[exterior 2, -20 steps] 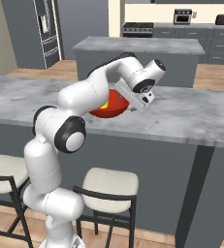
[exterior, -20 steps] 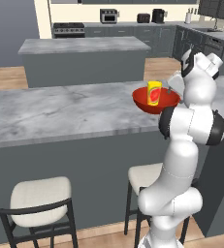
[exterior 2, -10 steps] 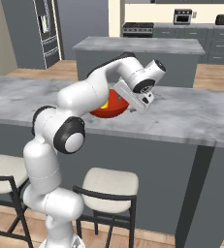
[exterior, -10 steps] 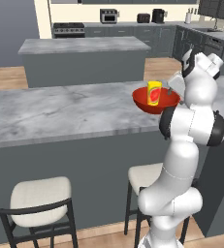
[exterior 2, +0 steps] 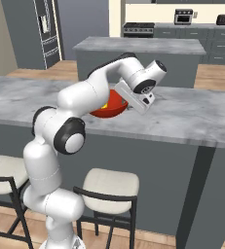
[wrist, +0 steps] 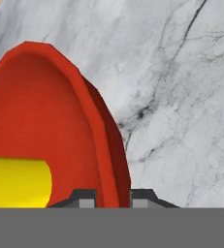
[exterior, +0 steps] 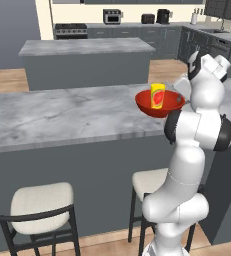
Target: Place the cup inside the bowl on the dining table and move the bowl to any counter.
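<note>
The glossy red bowl (exterior: 152, 110) rests on the right part of the dining table (exterior: 62, 117), with the yellow cup (exterior: 157, 96) standing upright inside it. My gripper (exterior: 181, 99) is at the bowl's right rim and is shut on it. In the hand view the bowl's rim (wrist: 104, 145) runs down between the two fingertips (wrist: 87, 197) of the gripper (wrist: 113, 198), and the cup (wrist: 16, 181) shows at the lower left inside the bowl. From the right base view the bowl (exterior 2: 109, 108) sits partly behind my forearm.
The counter island (exterior: 87, 47) stands beyond the table across a strip of wood floor. Cream-cushioned stools (exterior: 42, 200) (exterior: 154, 180) line the table's near side. Wall cabinets with appliances (exterior: 112, 17) run along the back.
</note>
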